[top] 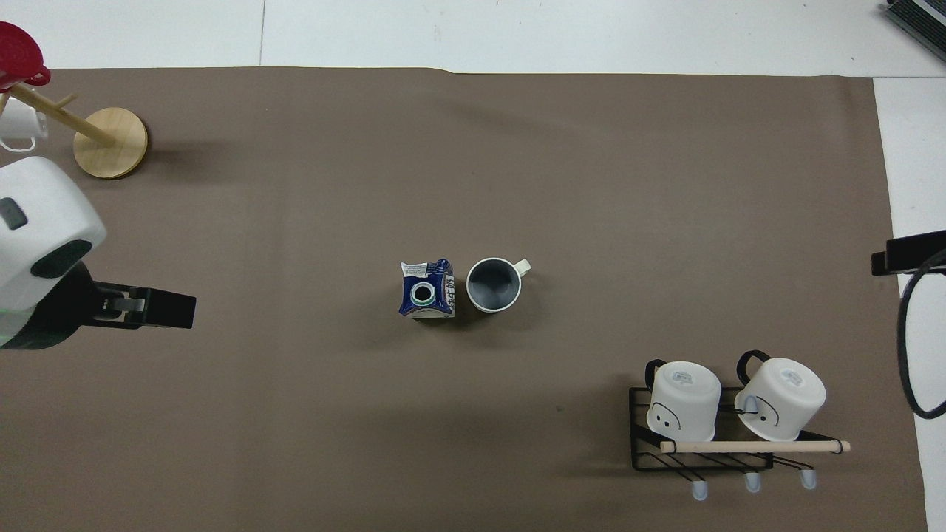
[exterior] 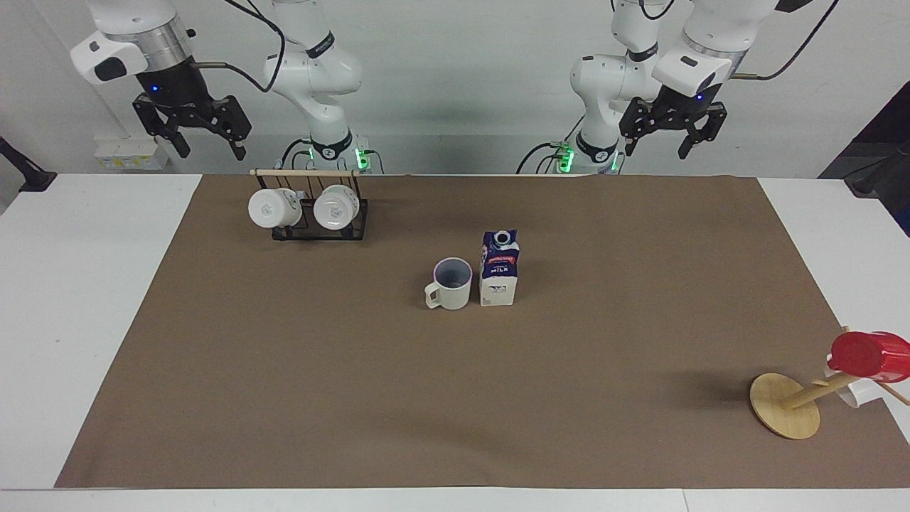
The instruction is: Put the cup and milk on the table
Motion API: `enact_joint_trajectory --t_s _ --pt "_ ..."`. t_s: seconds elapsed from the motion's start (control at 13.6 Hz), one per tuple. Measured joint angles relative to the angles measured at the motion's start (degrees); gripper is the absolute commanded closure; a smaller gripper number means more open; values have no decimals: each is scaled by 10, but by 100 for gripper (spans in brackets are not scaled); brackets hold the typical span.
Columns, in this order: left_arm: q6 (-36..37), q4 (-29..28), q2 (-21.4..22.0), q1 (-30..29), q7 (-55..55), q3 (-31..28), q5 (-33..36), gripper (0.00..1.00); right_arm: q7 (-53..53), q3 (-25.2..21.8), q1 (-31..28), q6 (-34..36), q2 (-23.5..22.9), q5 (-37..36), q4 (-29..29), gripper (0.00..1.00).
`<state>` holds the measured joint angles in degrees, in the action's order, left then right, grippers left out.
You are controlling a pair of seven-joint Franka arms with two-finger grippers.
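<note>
The milk (top: 426, 290) and cup (top: 494, 284) stand upright side by side on the table (top: 591, 185).

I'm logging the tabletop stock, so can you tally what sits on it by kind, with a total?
Cream cup: 1
Milk carton: 1
White mugs on the black rack: 2
Black rack: 1
Red cup: 1
White cup on the wooden stand: 1
Wooden stand: 1
Total: 8
</note>
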<state>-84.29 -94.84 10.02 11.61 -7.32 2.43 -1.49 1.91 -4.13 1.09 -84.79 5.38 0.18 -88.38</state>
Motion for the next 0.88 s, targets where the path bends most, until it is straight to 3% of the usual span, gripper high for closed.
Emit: enact_joint_trajectory --t_s 0.44,0.88 --pt "7 7 0 -2 69 -60 0 0 0 0 0 0 0 0 0 0" --pt "7 7 0 -2 73 -60 0 0 0 0 0 0 0 0 0 0"
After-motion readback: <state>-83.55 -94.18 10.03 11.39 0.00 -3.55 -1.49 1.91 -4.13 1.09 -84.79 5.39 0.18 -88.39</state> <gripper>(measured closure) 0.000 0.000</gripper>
